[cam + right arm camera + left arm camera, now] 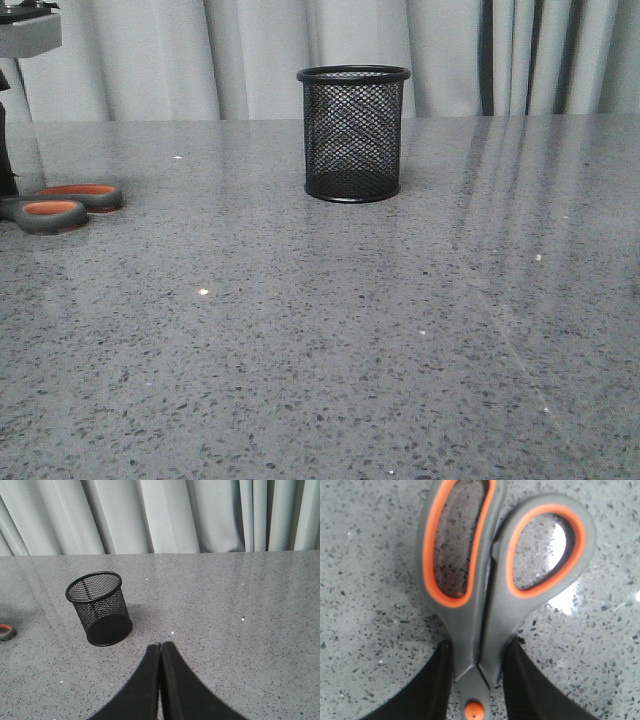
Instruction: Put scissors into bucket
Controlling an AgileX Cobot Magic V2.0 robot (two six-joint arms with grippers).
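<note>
**Scissors gripped at the table's left edge, mesh cup standing farther back**

Nearest, in the left wrist view, the left gripper [479, 680] has its two black fingers [427, 690] pressed against either side of the scissors [480, 630], clamped on the neck just below the handles. The handles are smooth grey oval loops lined in orange, with an orange pivot screw between the fingers; the blades are hidden below the picture's edge. The scissors lie flat on a speckled grey stone-look table [330, 350]. In the front view only the handle loops show, cut off at the far left.

The right gripper [160, 680] hangs over bare tabletop, its black fingers pressed together with nothing between them.

Farther back stands the bucket [353, 133], upright, a black wire-mesh cylinder with a rolled rim and solid base ring, well apart from the scissors. Pale pleated curtains [260, 55] hang behind
</note>
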